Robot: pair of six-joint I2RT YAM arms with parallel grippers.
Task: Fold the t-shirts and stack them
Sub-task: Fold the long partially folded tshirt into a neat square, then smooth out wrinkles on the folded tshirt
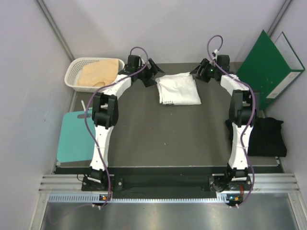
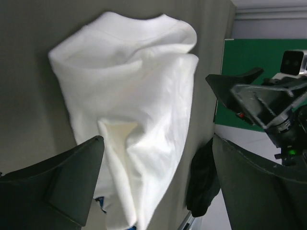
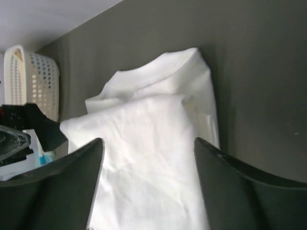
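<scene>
Lying between left claw [image 1: 150, 73], right claw [image 1: 197, 72]: folded white t-shirt [image 1: 178, 89].

I work in a lab test cell: my left arm [image 1: 103, 125] and right arm [image 1: 241, 125] are bolted to an aluminium rail [image 1: 168, 181] at a dark worktop's [image 1: 163, 136] edge, boxed in by plain pale panels [image 1: 26, 72].

Your top view: lettering [image 1: 168, 102] on white t-shirt [image 1: 178, 88] too small to read. Black t-shirt [image 1: 266, 138] part hidden behind right arm [image 1: 241, 125]. Both wrist views crop white t-shirt's near end.
</scene>
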